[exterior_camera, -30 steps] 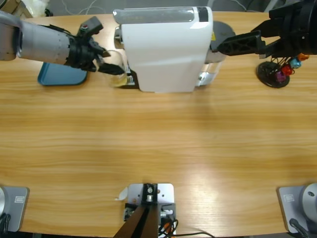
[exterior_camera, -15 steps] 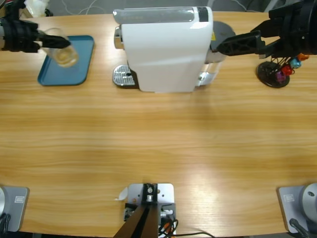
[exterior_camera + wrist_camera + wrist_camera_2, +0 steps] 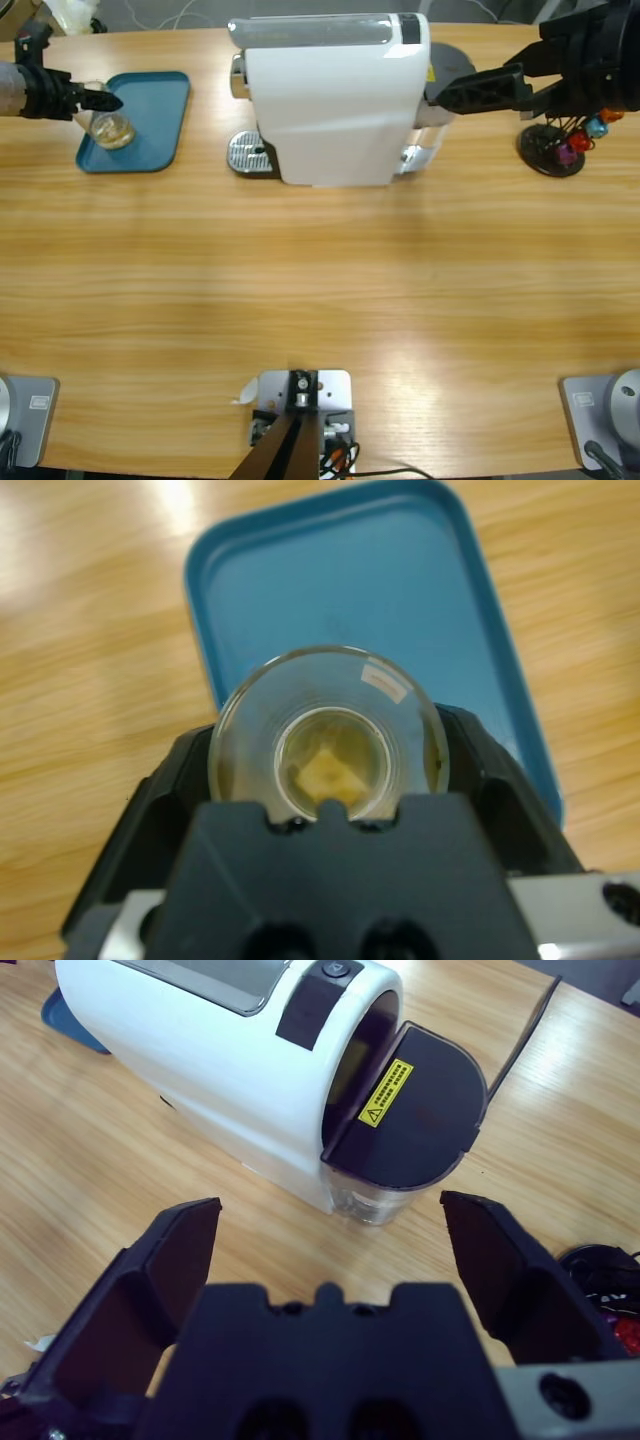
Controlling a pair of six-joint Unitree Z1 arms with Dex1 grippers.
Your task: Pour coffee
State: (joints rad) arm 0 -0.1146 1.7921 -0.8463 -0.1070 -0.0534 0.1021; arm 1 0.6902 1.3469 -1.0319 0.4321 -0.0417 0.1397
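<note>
Far left of desk: my left pincer grips glass of coffee over blue tray.
Far right: my right pincer wide, empty, near white machine.

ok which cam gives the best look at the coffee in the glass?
Left wrist view: it looks straight down into the clear glass cup, showing the shallow pale amber coffee at its bottom, held in the left tool. High view shows the cup small over the blue tray. Right wrist view misses it.
</note>
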